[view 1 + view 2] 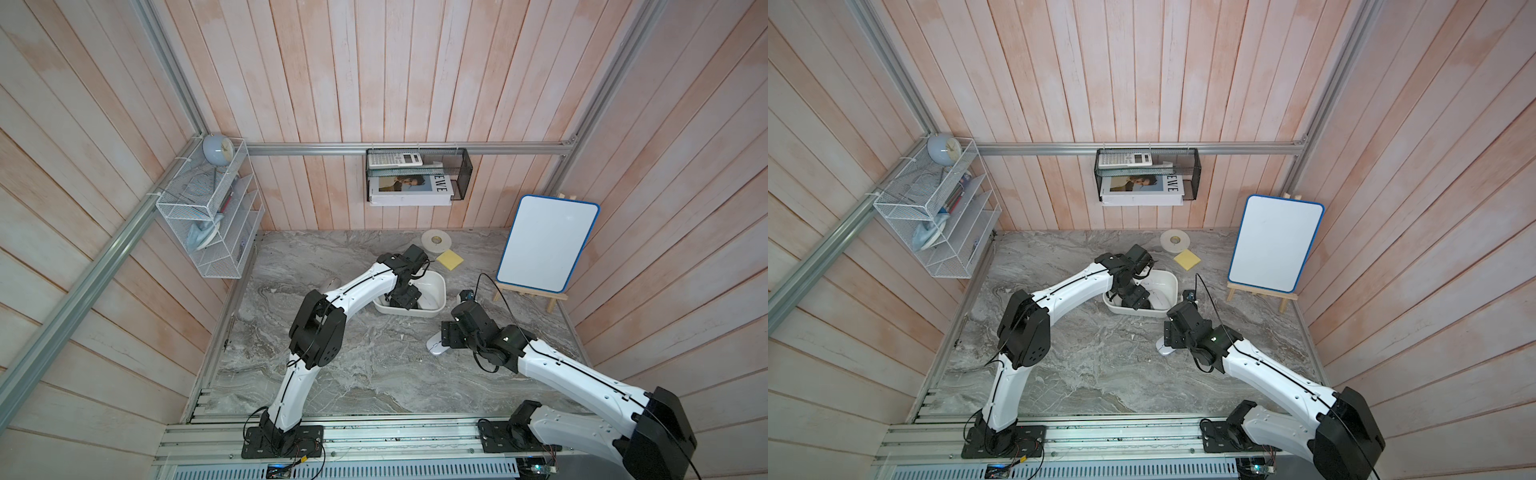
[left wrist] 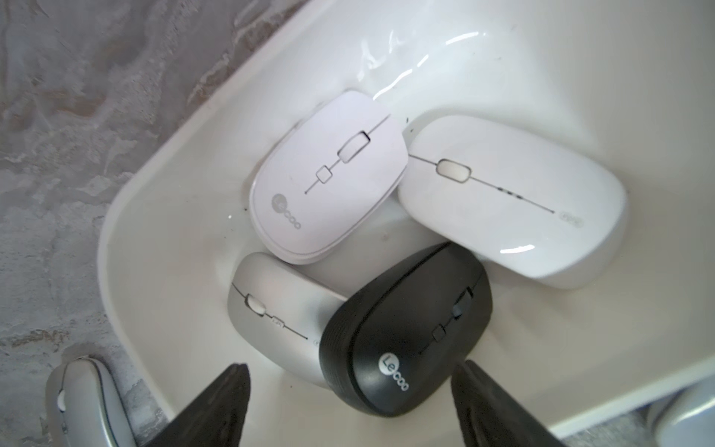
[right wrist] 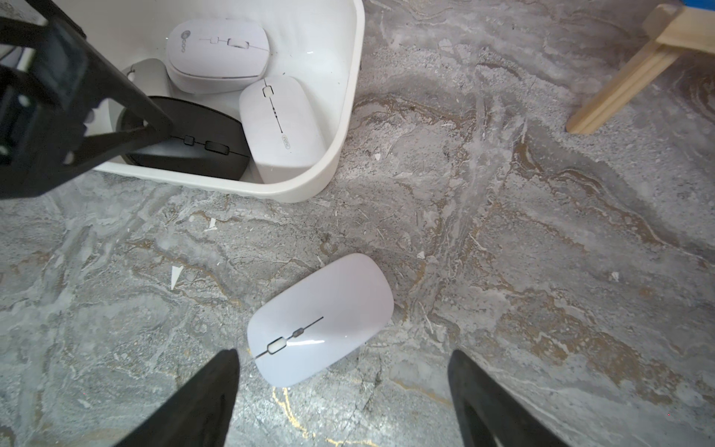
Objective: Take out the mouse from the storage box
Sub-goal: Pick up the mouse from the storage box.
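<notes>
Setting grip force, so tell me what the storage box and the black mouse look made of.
The storage box looks like glossy white moulded plastic: bright highlights streak its smooth inner wall. The black mouse seems matte black plastic: no glare, with fine ribbing along its side.

Lecoo: black mouse | Lecoo: matte white mouse | EWE: book

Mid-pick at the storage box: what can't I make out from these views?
Both top views: the left arm covers much of the storage box, so its mice cannot be counted.
Left wrist view: the silver mouse lies partly under the black mouse; a mouse outside the box is cut by the edge.
Right wrist view: the left arm hides part of the black mouse.
</notes>
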